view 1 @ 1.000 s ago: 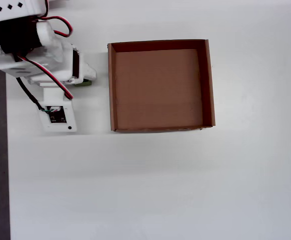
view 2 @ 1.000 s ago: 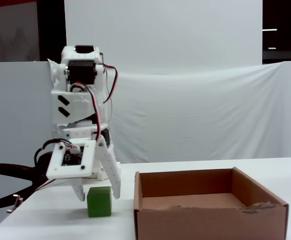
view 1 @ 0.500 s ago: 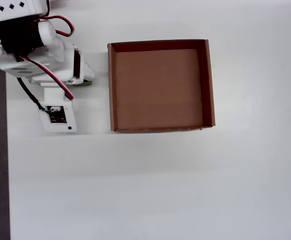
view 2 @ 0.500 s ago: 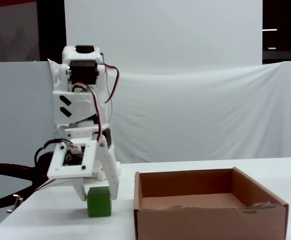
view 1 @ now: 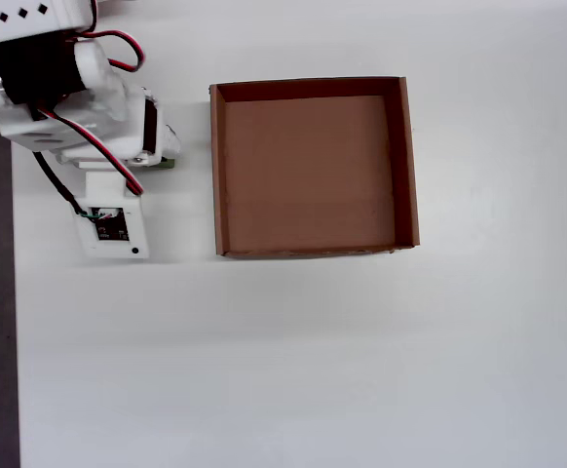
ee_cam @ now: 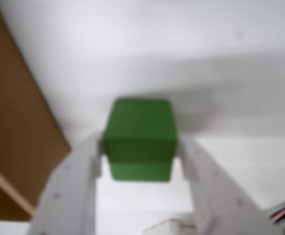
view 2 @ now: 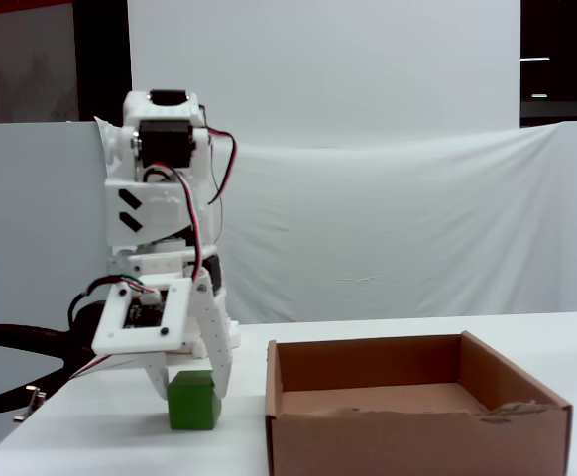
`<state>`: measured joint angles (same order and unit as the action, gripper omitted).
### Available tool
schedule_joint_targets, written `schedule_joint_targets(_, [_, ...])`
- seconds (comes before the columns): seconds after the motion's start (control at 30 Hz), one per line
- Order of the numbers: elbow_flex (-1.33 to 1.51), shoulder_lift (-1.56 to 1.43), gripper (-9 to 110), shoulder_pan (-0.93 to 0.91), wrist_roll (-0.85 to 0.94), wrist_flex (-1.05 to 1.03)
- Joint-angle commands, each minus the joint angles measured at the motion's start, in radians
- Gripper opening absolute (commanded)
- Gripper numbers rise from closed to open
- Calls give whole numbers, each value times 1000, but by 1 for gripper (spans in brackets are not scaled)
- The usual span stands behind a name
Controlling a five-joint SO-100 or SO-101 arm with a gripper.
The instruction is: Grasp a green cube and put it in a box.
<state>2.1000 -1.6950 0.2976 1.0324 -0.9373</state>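
Two fingers of the gripper (ee_cam: 138, 149) are pressing the green cube (ee_cam: 139, 138) from both sides, just beside the box (view 2: 417, 428), on its fixed-view left.

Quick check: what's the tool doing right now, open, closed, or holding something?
Tool: closed on the green cube, a finger against each side; the cube appears to sit on the table beside the box.

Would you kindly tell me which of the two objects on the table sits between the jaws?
The green cube, pinched between both jaws beside the box; the box stands empty and untouched.
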Motion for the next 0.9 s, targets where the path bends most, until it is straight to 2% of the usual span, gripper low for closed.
schedule_joint_targets(0.0, [-29, -14, 17, 6, -6, 0])
schedule_joint_targets(0.13, [-34, -15, 17, 3, -6, -8])
schedule_joint_targets(0.5, [-175, -60, 17, -8, -8, -186])
schedule_joint_targets(0.87, [-78, -67, 26, -26, -8, -95])
